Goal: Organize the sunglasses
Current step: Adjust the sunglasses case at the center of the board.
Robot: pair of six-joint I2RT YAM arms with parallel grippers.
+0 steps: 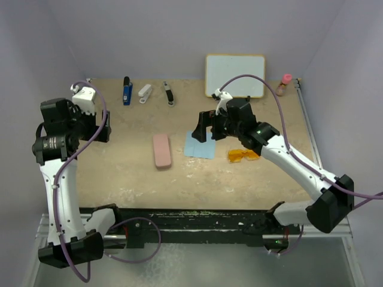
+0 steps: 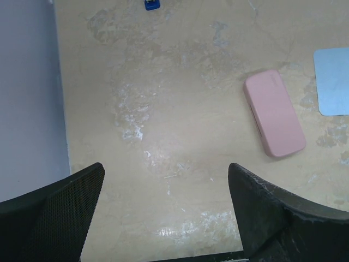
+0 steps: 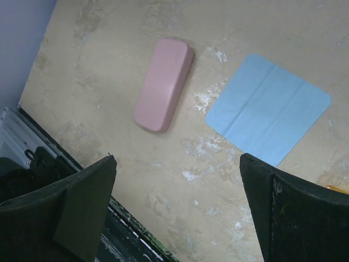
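Observation:
The orange-amber sunglasses point(image 1: 243, 155) lie on the table right of centre, under my right arm; only an orange sliver point(image 3: 339, 189) shows in the right wrist view. The pink case point(image 1: 162, 150) lies closed at the middle, also seen in both wrist views point(image 2: 272, 112) point(image 3: 163, 84). The light blue cloth point(image 1: 200, 145) lies flat between case and sunglasses point(image 2: 332, 81) point(image 3: 267, 109). My right gripper point(image 1: 208, 128) hangs open and empty above the cloth's far edge point(image 3: 177, 164). My left gripper point(image 1: 103, 128) is open and empty, raised over the table's left side point(image 2: 166, 174).
Along the back edge lie a blue tool point(image 1: 127, 91), a small white object point(image 1: 145, 92), a black-and-white tool point(image 1: 169, 94), a whiteboard point(image 1: 235, 76) and a small bottle with a pink cap point(image 1: 284, 85). A black rail point(image 1: 191, 218) runs along the near edge.

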